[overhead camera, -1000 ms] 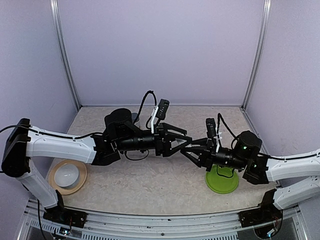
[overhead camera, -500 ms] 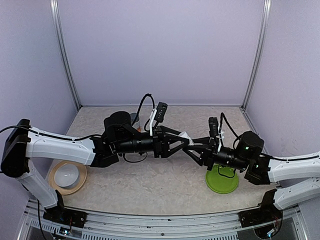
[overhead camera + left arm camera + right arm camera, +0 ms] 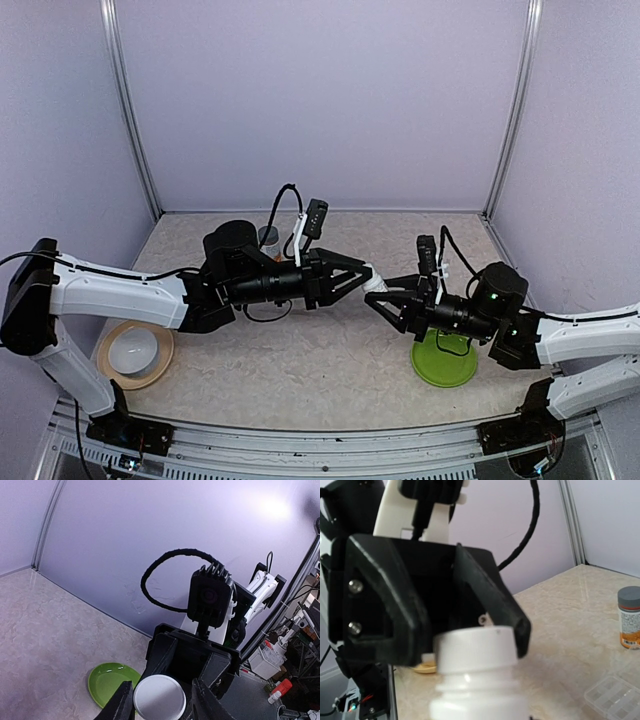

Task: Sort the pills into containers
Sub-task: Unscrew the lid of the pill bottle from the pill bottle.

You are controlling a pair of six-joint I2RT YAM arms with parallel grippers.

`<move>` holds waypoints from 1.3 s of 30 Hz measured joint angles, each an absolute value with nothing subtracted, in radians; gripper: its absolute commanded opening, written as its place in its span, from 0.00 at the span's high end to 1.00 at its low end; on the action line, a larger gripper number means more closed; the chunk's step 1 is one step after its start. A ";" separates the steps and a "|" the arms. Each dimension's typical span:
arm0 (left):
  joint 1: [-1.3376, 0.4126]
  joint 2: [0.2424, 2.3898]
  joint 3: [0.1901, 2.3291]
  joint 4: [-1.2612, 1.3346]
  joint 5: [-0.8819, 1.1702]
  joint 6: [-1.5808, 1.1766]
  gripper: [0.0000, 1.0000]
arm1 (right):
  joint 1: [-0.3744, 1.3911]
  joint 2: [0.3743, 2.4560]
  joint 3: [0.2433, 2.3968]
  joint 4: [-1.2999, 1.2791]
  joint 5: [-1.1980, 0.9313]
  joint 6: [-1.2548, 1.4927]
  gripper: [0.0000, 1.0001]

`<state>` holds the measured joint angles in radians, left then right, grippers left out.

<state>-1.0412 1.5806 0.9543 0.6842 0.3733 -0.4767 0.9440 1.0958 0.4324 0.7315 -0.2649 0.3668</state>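
A small vial with a white cap (image 3: pixel 373 283) hangs in the air between my two grippers above the table's middle. My right gripper (image 3: pixel 388 298) holds the vial's body; its own fingers are hidden in the right wrist view, where the vial (image 3: pixel 479 690) fills the bottom. My left gripper (image 3: pixel 357 279) is closing its jaws on either side of the white cap (image 3: pixel 159 697), which also shows in the right wrist view (image 3: pixel 476 649). The bottle with gray cap and white-and-orange label (image 3: pixel 268 236) stands at the back of the table and shows in the right wrist view (image 3: pixel 629 617).
A green plate (image 3: pixel 447 366) lies under the right arm and shows in the left wrist view (image 3: pixel 107 682). A white bowl on a tan plate (image 3: pixel 135 352) sits at the front left. A clear compartment box (image 3: pixel 615 695) lies near the gray-capped bottle.
My left gripper was wide open facing the right gripper. It is closing around the vial's white cap, and the left arm has drawn slightly left.
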 measured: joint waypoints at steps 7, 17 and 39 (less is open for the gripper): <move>-1.039 1.581 0.954 0.683 0.373 -0.483 0.68 | 0.944 1.096 0.432 0.731 -0.269 0.364 0.92; -1.037 1.581 0.954 0.681 0.371 -0.496 0.78 | 0.944 1.096 0.432 0.732 -0.271 0.361 0.92; -1.034 1.507 0.907 0.654 0.191 -0.575 0.78 | 0.944 1.117 0.419 0.723 -0.257 0.287 0.92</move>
<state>-1.0336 1.5066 0.9070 0.6540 0.1905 -0.5747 0.9440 1.1168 0.4194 0.7231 -0.2565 0.2871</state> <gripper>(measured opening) 0.283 0.334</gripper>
